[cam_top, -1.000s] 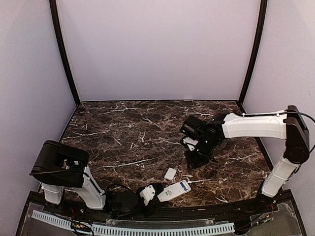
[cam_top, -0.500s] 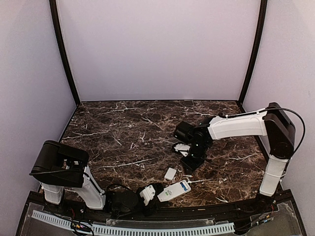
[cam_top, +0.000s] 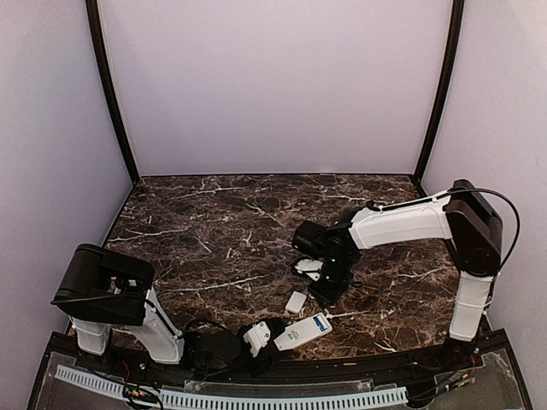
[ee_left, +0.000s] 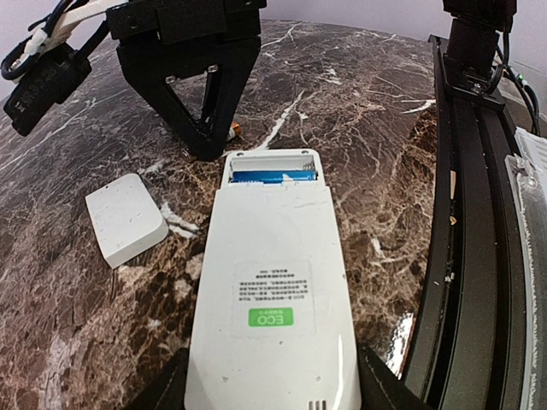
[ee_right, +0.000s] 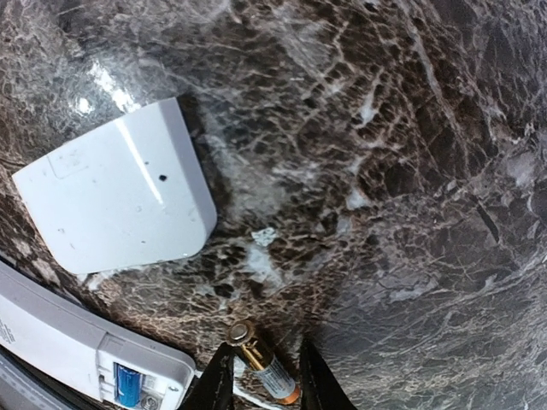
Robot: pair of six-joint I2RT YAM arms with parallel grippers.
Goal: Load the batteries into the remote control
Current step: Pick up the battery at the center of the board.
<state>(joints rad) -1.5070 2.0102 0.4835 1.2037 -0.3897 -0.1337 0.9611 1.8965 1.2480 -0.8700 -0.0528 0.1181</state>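
The white remote control lies back side up, green label showing, its battery bay open at the far end. One blue battery sits in the bay. My left gripper is shut on the remote's near end; in the top view the gripper holds the remote at the table's front edge. My right gripper is closing around a second battery, dark with a silver band and orange end, lying slantwise just beyond the bay. In the top view the right gripper hovers behind the remote.
The small white cover plate lies flat on the marble table left of the right gripper, also in the left wrist view and the right wrist view. A black rail runs along the table's front edge.
My right arm has lowered and turned its gripper just behind the remote. The left gripper and remote have not moved.
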